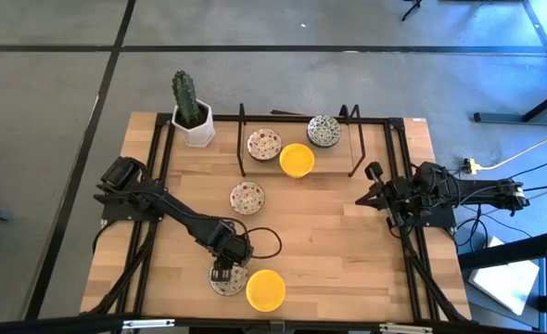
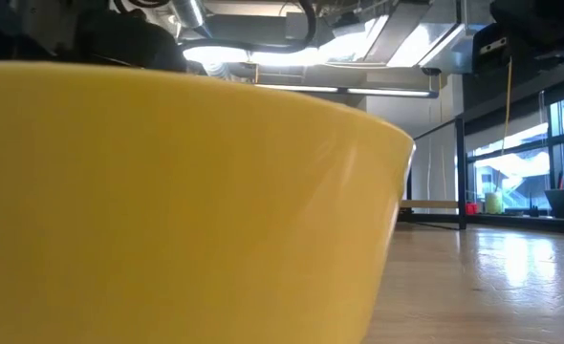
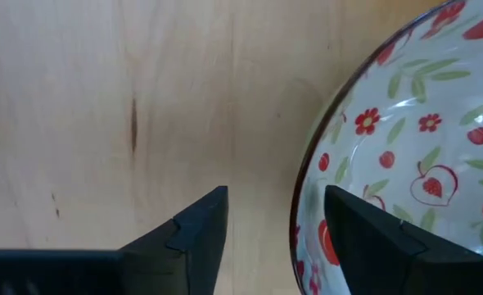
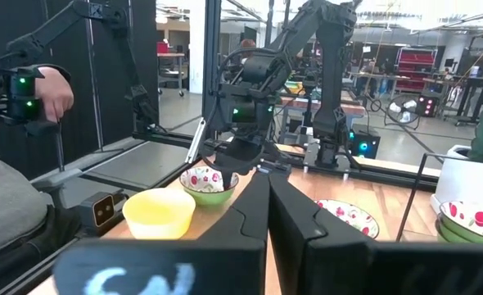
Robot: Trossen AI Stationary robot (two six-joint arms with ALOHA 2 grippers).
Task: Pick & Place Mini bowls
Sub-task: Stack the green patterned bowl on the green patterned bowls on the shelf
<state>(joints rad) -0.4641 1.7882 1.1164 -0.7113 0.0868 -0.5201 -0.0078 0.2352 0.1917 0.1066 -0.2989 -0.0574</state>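
— While the left arm reaches toward the near edge of the table [image 1: 348,232], what is its gripper doing?

— The left gripper [image 1: 223,271] is down over a floral bowl [image 1: 227,281] at the front edge. In the left wrist view its fingers [image 3: 199,229] are spread, one outside the floral bowl's [image 3: 405,156] rim over bare wood, the other inside it. They straddle the rim with a clear gap; whether either pad touches the rim, I cannot tell.

— And the other bowls?

— A yellow bowl [image 1: 265,289] sits just beside the floral one, to its right in the high view; it fills most of the low view [image 2: 167,210]. A second floral bowl [image 1: 248,197] stands alone near the middle of the table. Toward the far side, a black wire frame [image 1: 297,116] surrounds three more: a third floral bowl [image 1: 264,144], a second yellow bowl [image 1: 297,160] touching or almost touching it, and a grey-green patterned bowl [image 1: 324,130] near them.

— The right arm?

— It waits at the right edge of the table. The right gripper [image 1: 374,173] has its fingers [image 4: 250,213] pressed together, holding nothing.

— Anything else?

— A cactus in a white square pot [image 1: 193,121] stands at the far left corner. In the right wrist view, a person's hand [image 4: 57,94] shows beyond the table.
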